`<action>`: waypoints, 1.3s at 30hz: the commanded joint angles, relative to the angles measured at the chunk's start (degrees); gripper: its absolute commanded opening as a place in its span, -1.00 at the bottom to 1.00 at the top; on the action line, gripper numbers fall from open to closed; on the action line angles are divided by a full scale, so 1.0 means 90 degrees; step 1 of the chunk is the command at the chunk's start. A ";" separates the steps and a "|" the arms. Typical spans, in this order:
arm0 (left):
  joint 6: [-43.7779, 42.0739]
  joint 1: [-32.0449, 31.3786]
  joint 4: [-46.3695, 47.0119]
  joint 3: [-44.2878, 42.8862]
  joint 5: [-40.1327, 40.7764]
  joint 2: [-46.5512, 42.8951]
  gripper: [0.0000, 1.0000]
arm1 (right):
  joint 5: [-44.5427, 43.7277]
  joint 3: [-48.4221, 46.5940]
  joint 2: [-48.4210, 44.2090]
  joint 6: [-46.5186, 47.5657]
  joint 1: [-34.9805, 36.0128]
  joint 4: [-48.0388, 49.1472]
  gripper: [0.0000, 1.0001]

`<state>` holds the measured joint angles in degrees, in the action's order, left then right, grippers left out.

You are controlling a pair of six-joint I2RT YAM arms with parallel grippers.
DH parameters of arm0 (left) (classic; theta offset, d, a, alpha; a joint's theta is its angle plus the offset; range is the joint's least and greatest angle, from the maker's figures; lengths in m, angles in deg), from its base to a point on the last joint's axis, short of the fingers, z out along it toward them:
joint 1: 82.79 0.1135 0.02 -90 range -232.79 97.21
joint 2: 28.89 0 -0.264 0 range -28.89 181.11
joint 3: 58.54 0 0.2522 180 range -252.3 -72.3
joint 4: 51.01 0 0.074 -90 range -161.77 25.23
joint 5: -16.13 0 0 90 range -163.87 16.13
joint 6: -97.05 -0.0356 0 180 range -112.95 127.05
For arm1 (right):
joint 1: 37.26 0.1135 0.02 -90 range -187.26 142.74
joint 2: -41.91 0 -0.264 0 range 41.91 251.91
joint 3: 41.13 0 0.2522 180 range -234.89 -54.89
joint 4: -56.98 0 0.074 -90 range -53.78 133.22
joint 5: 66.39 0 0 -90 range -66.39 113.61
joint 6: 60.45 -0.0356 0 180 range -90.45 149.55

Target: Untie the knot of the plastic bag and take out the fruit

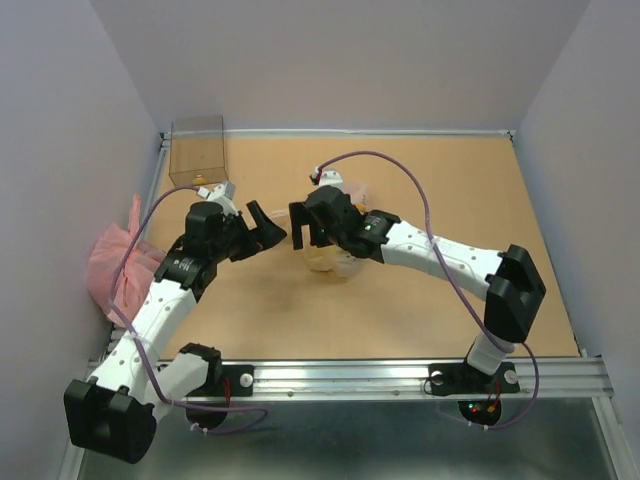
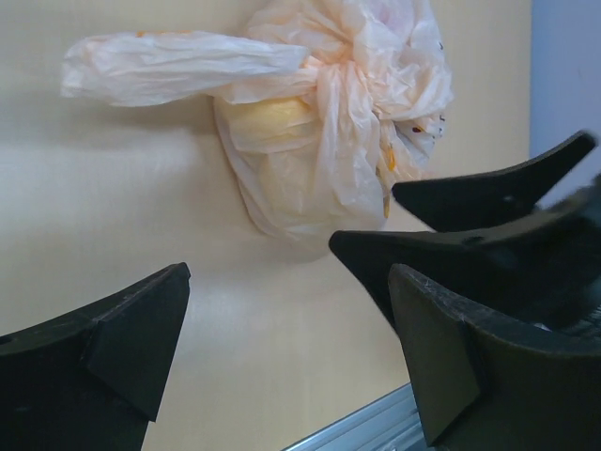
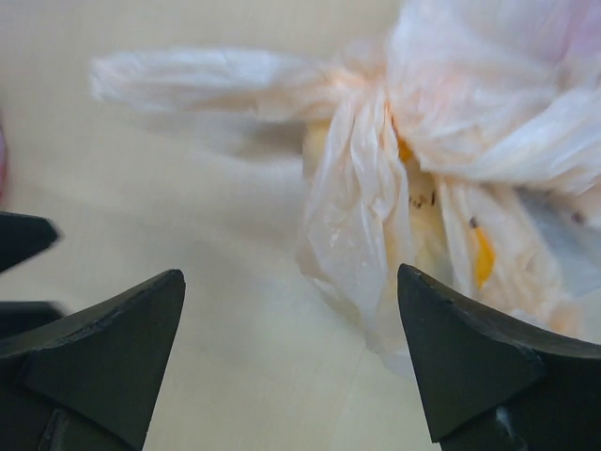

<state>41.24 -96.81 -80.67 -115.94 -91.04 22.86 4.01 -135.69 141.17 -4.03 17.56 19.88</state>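
Left wrist view: left tool (image 2: 286, 310) and right tool (image 3: 291, 282) gape empty near the knot (image 2: 333, 80); pinching bag (image 2: 282, 188) film beside the knot might tear it.

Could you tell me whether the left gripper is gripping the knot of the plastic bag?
No, the left gripper stands open, short of the knot, holding nothing.
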 commanded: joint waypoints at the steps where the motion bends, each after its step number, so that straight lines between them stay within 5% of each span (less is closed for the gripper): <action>1: 0.0068 -0.0483 0.1004 -0.0191 0.0355 0.0411 0.97 | -0.0421 -0.0827 -0.0590 0.1483 -0.0163 0.0151 0.98; 10: -0.0098 -0.1487 0.1640 -0.0541 0.1027 0.1406 0.93 | 0.1784 -0.1413 -0.0298 0.2001 -0.2292 -0.0200 0.89; 22: -0.0108 -0.2123 0.1991 -0.1108 0.1859 0.3154 0.86 | 0.3494 -0.1356 0.0718 0.2374 -0.2518 -0.0181 0.87; 27: -0.0011 -0.2289 0.2176 -0.1245 0.1849 0.3800 0.72 | 0.3886 -0.1160 0.0943 0.2286 -0.2508 -0.0181 0.70; 29: -0.0107 -0.2319 0.2206 -0.1313 0.1723 0.4103 0.22 | 0.3857 -0.1072 0.0963 0.2218 -0.2508 -0.0181 0.50; 30: -0.0147 -0.2319 0.2129 -0.1343 0.1693 0.4172 -0.56 | 0.3760 -0.0956 0.0934 0.2208 -0.2508 -0.0181 0.39; 31: -0.0166 -0.2309 0.2051 -0.1362 0.1722 0.4211 -0.82 | 0.3643 -0.0887 0.0914 0.2208 -0.2508 -0.0181 0.22; 32: -0.0186 -0.2319 0.1982 -0.1401 0.1770 0.4221 -0.99 | 0.3333 -0.0828 0.0885 0.2208 -0.2508 -0.0181 -0.21; 35: -0.0332 -0.2300 0.1777 -0.1382 0.2161 0.3978 -1.00 | 0.2638 -0.0506 0.0709 0.2130 -0.2518 -0.0191 -0.99; 39: -0.0664 -0.2115 0.1241 -0.1401 0.2823 0.3490 -1.00 | 0.1779 0.0078 0.0407 0.1868 -0.2625 -0.0181 -0.99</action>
<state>39.03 -117.29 -65.24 -127.59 -72.65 60.10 29.45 -139.75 149.30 14.79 -5.12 18.13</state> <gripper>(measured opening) 0.026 0.017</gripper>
